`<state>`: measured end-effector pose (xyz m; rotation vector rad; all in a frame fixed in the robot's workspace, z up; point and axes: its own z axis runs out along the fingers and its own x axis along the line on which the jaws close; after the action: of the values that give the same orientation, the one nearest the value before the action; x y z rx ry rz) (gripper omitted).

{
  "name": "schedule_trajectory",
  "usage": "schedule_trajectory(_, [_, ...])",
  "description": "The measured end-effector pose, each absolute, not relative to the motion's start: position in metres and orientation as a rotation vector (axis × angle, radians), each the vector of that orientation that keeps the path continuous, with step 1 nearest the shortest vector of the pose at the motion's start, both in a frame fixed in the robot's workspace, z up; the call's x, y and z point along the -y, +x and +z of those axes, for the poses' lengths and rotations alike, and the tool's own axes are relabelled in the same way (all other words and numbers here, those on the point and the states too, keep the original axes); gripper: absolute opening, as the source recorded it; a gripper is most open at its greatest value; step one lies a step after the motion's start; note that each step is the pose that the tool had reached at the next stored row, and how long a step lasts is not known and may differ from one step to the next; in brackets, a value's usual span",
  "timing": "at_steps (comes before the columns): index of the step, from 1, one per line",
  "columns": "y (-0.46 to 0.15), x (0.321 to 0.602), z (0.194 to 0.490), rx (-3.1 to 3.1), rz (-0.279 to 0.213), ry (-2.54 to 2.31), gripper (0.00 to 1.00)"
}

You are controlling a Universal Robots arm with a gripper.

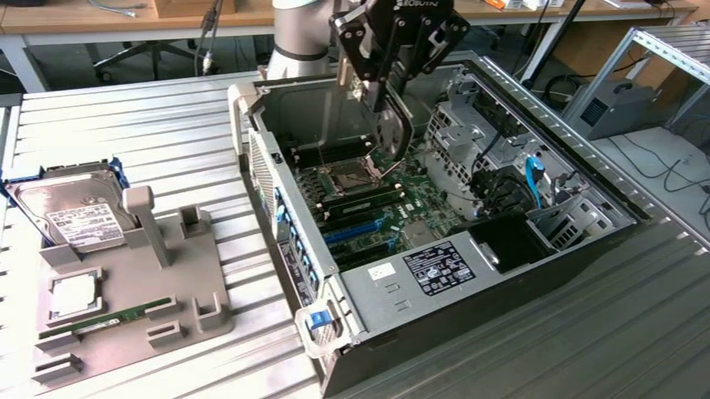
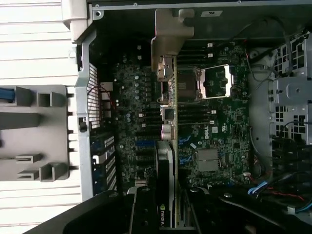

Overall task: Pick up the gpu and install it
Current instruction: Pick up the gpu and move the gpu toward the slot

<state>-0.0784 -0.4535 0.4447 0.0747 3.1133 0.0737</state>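
Observation:
My gripper hangs over the open computer case, shut on the gpu. The card is dark with a round fan face and hangs edge-down high above the motherboard, near the processor socket. In the wrist view the gpu is seen edge-on between my fingers, with its silver end bracket and port connectors pointing toward the case's rear wall. Below it lie the motherboard's expansion slots.
On the exterior view's left, a grey holder carries a silver hard drive, a processor chip and a narrow green memory stick. Drive cages and cables fill the case's far side. The slatted metal table surrounds it all.

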Motion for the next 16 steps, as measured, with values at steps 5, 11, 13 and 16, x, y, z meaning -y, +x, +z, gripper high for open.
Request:
schedule_trajectory(5, [-0.066, 0.453, 0.445, -3.113, 0.074, 0.075, 0.27])
schedule_trajectory(11, [-0.037, 0.453, 0.445, -3.113, 0.074, 0.075, 0.27])
schedule_trajectory(13, [-0.029, 0.453, 0.445, -3.113, 0.074, 0.074, 0.27])
schedule_trajectory(16, [-0.01, 0.452, 0.445, -3.113, 0.074, 0.074, 0.27])
